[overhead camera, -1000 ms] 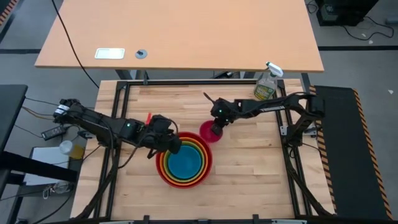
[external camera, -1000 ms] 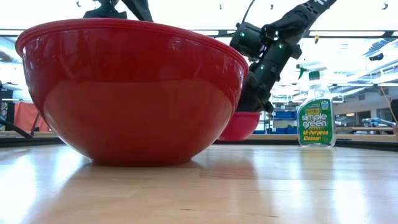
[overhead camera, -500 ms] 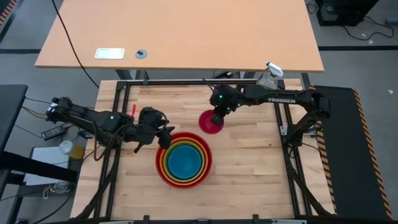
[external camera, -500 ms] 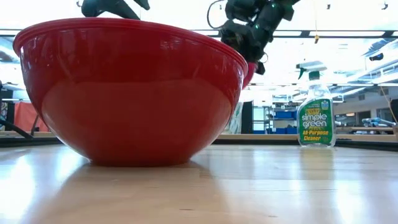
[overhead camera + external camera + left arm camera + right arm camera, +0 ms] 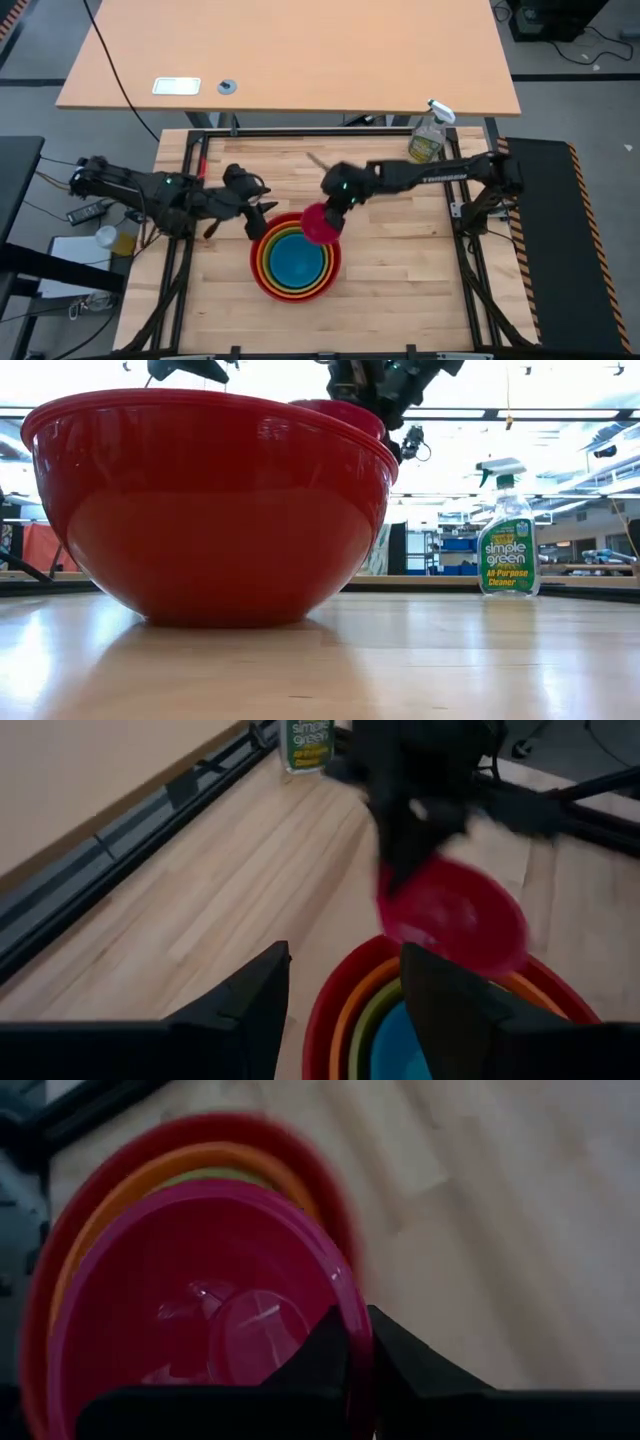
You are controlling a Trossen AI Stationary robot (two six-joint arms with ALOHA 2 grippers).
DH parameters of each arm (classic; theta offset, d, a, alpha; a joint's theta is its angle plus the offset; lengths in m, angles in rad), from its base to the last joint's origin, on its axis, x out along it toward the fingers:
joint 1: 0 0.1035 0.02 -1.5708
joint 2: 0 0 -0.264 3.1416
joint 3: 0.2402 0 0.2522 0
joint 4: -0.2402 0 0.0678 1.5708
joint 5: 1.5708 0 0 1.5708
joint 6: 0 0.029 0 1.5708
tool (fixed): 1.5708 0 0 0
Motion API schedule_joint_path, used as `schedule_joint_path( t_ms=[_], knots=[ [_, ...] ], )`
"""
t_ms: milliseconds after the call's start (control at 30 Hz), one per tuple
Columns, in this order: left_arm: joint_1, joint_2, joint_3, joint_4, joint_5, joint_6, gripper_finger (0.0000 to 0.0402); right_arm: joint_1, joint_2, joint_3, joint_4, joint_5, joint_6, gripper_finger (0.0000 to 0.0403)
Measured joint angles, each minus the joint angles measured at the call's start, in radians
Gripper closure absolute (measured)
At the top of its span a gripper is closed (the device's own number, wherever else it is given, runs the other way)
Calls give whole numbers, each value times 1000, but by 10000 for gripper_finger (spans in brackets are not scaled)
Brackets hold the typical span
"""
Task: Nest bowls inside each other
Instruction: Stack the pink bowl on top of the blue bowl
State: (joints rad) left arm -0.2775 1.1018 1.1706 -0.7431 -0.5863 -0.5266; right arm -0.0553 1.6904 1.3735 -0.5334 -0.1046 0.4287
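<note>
Four bowls stand nested near the table's middle: the red bowl point(image 5: 262, 272) outermost, then orange point(image 5: 269, 268), lime green point(image 5: 322, 273) and blue point(image 5: 296, 260). The small pink bowl point(image 5: 320, 223) hangs over the stack's far right rim with my right gripper point(image 5: 333, 205) shut on it. From the left wrist, the pink bowl point(image 5: 455, 915) shows above the red bowl's rim point(image 5: 335, 995). My left gripper point(image 5: 260, 213) stands open just left of the stack's far rim, with nothing between its fingers point(image 5: 250, 1010). My right gripper pinches the pink bowl's rim point(image 5: 352, 1315), one finger inside the bowl and one outside. The fingers point(image 5: 405, 1365) slant down from the table's far right. The bowl is lifted clear and tilted above the stack's far right rim point(image 5: 340, 408).
A spray bottle point(image 5: 428, 138) of green cleaner stands at the table's far right corner, also seen low point(image 5: 508, 545). A black frame rail point(image 5: 300, 131) runs along the far edge. Bare wood lies right of and nearer than the stack.
My right gripper has lifted the pink bowl off the table and carried it toward the near left, over the stack's far right rim, still shut on it. My left gripper has drawn back from the red bowl's rim, up and toward the left edge, rolling as it went.
</note>
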Motion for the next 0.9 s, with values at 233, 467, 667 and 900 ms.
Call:
schedule_joint_path(
  t_ms=[233,467,667,900],
  knots=[
    [51,-67,0,49,91,49,209,133,79,0,185,64,112,373],
    [63,-85,0,60,137,57,209,187,190,70,206,91,177,373],
    [64,-82,0,53,144,75,209,228,356,343,-67,161,77,373],
    [62,-89,1,70,148,44,209,235,463,440,-171,215,36,373]
  ],
)
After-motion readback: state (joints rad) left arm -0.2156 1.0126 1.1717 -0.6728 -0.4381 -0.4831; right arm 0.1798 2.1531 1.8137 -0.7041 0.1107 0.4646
